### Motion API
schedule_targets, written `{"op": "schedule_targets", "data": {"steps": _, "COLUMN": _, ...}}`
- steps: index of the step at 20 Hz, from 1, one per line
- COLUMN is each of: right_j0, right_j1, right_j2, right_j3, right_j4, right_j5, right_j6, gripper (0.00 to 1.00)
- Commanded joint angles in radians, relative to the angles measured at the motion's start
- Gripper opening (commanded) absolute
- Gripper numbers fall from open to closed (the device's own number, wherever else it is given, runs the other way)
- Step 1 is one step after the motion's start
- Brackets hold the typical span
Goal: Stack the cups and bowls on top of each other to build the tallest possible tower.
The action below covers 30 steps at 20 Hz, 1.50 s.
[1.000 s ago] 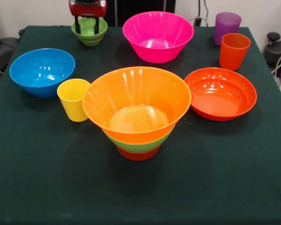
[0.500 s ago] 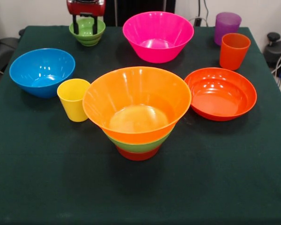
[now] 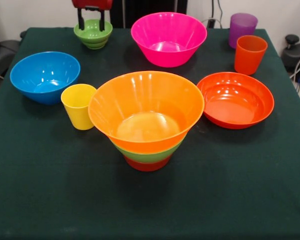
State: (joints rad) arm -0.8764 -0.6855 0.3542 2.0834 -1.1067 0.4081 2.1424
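The tower stands at the table's middle: a large yellow-orange bowl (image 3: pixel 146 107) nested on a medium green bowl (image 3: pixel 147 155), on a small red-orange bowl (image 3: pixel 147 164). The small ribbed green bowl (image 3: pixel 93 40) sits apart at the far left edge. My gripper (image 3: pixel 92 27) hangs over it with its fingers apart and its tips down in the bowl's mouth; I cannot tell if they touch it. The yellow cup (image 3: pixel 78 106) stands left of the tower. The orange cup (image 3: pixel 250 54) and the purple cup (image 3: pixel 242 29) stand at the far right.
A blue bowl (image 3: pixel 45 76) sits at the left. A large pink bowl (image 3: pixel 168 39) sits at the far middle. A shallow orange bowl (image 3: pixel 235 99) sits right of the tower. A dark green cloth (image 3: pixel 150 210) covers the table.
My gripper has risen a little, so less of its red body shows. The small green bowl has shifted slightly to the left. Nothing else has moved.
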Motion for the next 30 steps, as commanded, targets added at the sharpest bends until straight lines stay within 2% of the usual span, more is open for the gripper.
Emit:
{"op": "schedule_targets", "data": {"steps": 1, "right_j0": 0.003, "right_j1": -0.036, "right_j2": 0.114, "right_j3": 0.066, "right_j4": 0.032, "right_j5": 0.101, "right_j6": -0.304, "gripper": 1.0}}
{"op": "schedule_targets", "data": {"steps": 9, "right_j0": -0.026, "right_j1": -0.033, "right_j2": 0.126, "right_j3": 0.063, "right_j4": 0.013, "right_j5": 0.107, "right_j6": -0.316, "gripper": 1.0}}
{"op": "schedule_targets", "data": {"steps": 16, "right_j0": -0.045, "right_j1": 0.044, "right_j2": 0.099, "right_j3": -0.017, "right_j4": -0.07, "right_j5": 0.101, "right_j6": -0.328, "gripper": 1.0}}
{"op": "schedule_targets", "data": {"steps": 26, "right_j0": -0.133, "right_j1": 0.057, "right_j2": 0.123, "right_j3": -0.042, "right_j4": -0.063, "right_j5": 0.115, "right_j6": -0.432, "gripper": 1.0}}
{"op": "schedule_targets", "data": {"steps": 30, "right_j0": -0.138, "right_j1": 0.048, "right_j2": 0.125, "right_j3": -0.046, "right_j4": -0.05, "right_j5": 0.122, "right_j6": -0.45, "gripper": 1.0}}
